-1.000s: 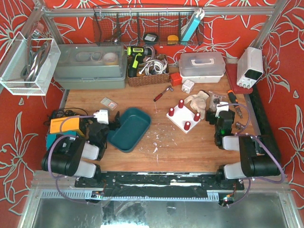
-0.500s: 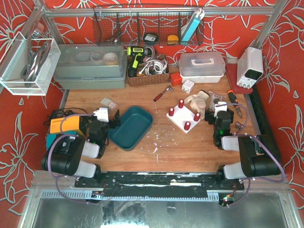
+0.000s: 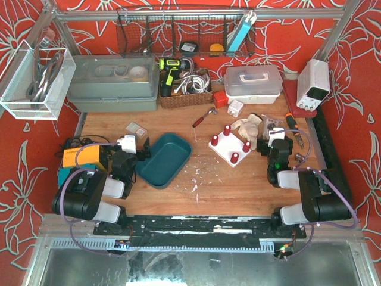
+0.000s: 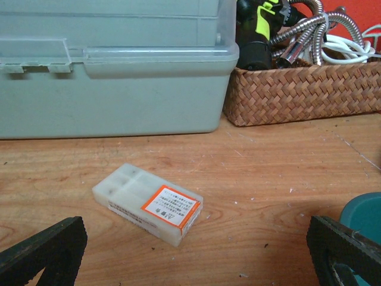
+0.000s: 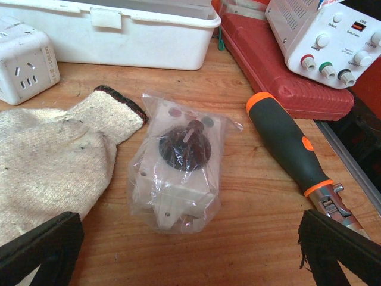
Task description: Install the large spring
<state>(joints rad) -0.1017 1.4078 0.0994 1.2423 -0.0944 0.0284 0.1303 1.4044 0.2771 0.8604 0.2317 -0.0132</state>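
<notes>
White square board [image 3: 230,147] flat on table [image 3: 238,185], right of centre, turned diamond-wise; four red pegs [image 3: 214,140] upright at corners.

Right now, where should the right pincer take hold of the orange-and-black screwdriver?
On the orange-and-black screwdriver, probably grip across the thick black handle's middle from above: it lies flat and slanted on the wooden table.

This is a workshop bench rigged for robot work. A scuffed wooden table [image 3: 238,185] sits inside an aluminium frame [image 3: 178,13] backed by red flower-patterned walls [image 3: 18,179]. Around it are a grey toolbox [image 3: 113,89], a cordless drill [image 3: 169,71] in a wicker basket [image 4: 297,89], a screwdriver [image 5: 289,143], a bench power supply [image 3: 314,83] and a wire rack [image 3: 178,37] holding a tape measure [image 3: 215,49]. The left arm [image 3: 89,196] and right arm [image 3: 312,202] are bolted at its near edge.
</notes>
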